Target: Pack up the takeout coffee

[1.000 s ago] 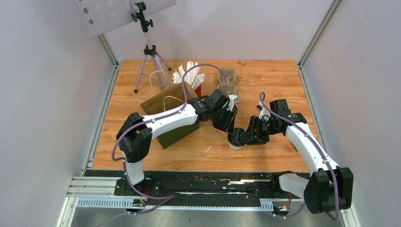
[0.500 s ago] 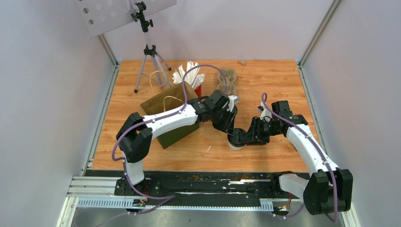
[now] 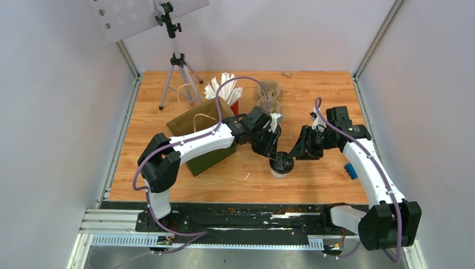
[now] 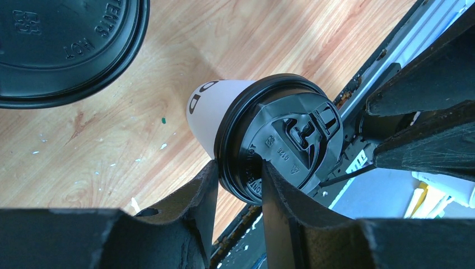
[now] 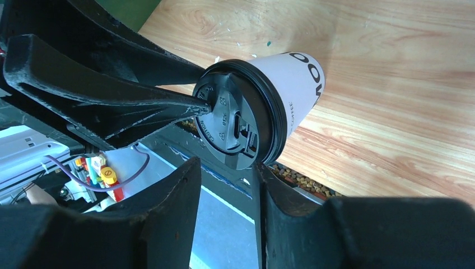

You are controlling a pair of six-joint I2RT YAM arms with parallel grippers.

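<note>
white lidded coffee cup (image 3: 280,166) in left tool (image 4: 238,175); straws (image 3: 223,88) fill red cup (image 3: 234,107).

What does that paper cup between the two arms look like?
The coffee cup is small, white paper, tapering toward its base, with dark print on its side. A black plastic lid with raised lettering and a sip tab is pressed on. It is upright near the front middle of the table. The left gripper pinches the lid's rim; the right gripper is partly open alongside.

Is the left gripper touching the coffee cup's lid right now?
Touching. The left wrist view shows the left gripper pinching the rim of the lid from both sides.
</note>
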